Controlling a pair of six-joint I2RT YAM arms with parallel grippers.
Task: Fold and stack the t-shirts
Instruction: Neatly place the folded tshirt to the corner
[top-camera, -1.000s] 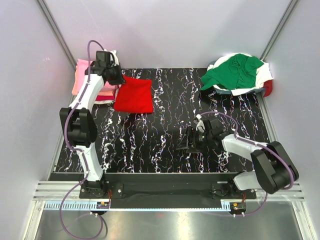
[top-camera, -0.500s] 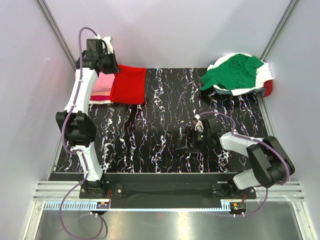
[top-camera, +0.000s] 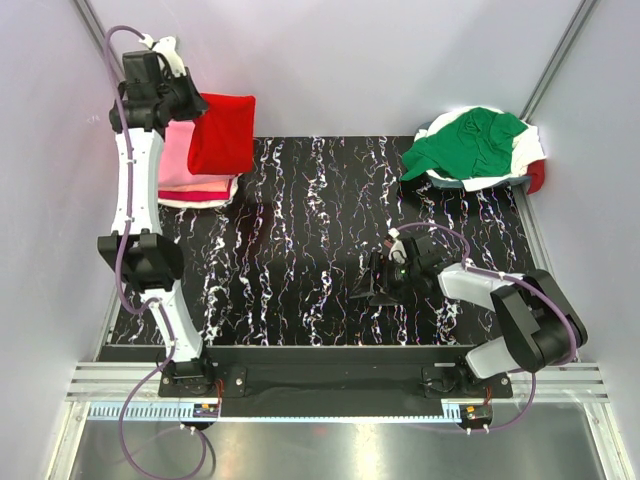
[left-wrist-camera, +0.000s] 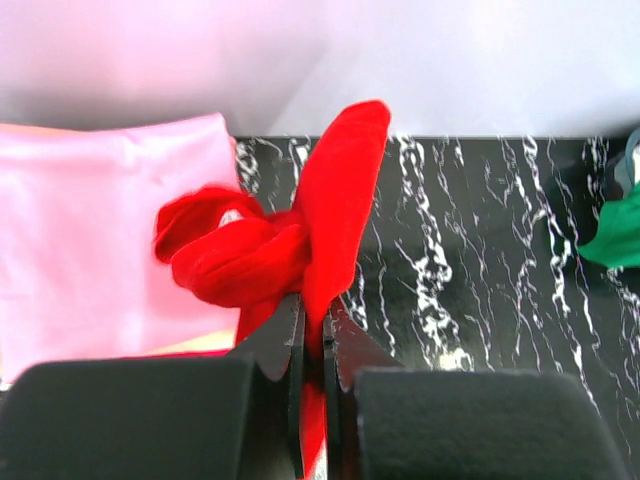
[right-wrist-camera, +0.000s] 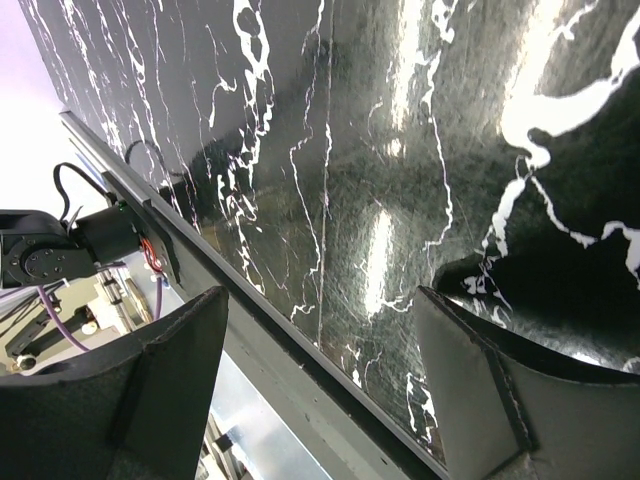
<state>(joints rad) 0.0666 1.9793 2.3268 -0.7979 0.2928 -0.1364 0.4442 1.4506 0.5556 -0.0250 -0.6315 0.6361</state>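
Note:
My left gripper (top-camera: 188, 100) (left-wrist-camera: 312, 312) is raised at the back left, shut on a bunched edge of the folded bright red t-shirt (top-camera: 224, 133) (left-wrist-camera: 335, 205). The shirt hangs in the air over the right side of the stack of folded t-shirts (top-camera: 180, 165). That stack has pink (left-wrist-camera: 100, 240) on top, with dark red and white edges below. A crumpled green t-shirt (top-camera: 465, 143) lies heaped in the basket (top-camera: 480, 183) at the back right. My right gripper (top-camera: 378, 282) (right-wrist-camera: 320, 300) stands open and low over the black marbled table, holding nothing.
White cloth (top-camera: 530, 148) and a dark red piece (top-camera: 537, 176) show at the basket's right side. Grey walls close in the left, back and right. The table's front rail (right-wrist-camera: 300, 360) runs just beyond the right fingers.
The left arm has lifted the red t-shirt off the table and swung it up and back to the left over the stack. The right arm has barely moved.

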